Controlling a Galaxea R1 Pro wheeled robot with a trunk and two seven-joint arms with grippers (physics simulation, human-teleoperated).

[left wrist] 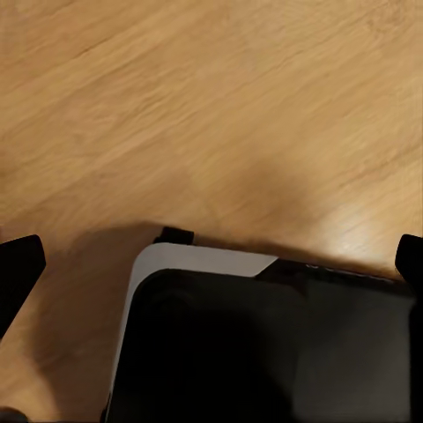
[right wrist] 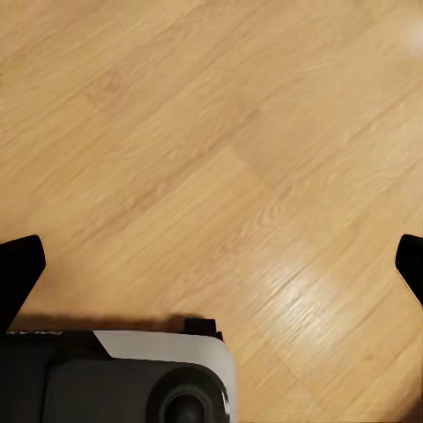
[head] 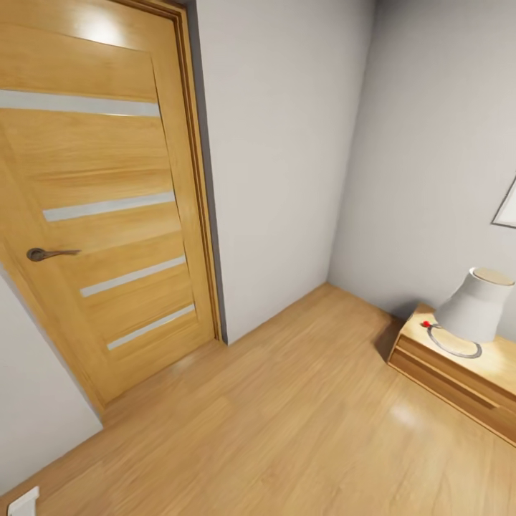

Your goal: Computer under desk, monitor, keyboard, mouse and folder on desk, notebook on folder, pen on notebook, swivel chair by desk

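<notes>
Head view faces a corner of the bedroom [head: 287, 143]: an oak door [head: 100, 215] with a dark handle [head: 46, 254] stands at left, and a white lamp [head: 476, 304] sits on a low wooden chest [head: 444, 373] at right, on the light wood floor [head: 287, 416]. Both wrist views look down on floorboards, with the left gripper [left wrist: 211, 264] and right gripper [right wrist: 211, 264] spread wide open, holding nothing, above the robot's black-and-white base [left wrist: 264, 344].

door [head: 100, 201]: top and left side cut off by the frame
my left fingertips [left wrist: 19, 269]: cropped
lamp's chest [head: 459, 376]: right end cut off
</notes>
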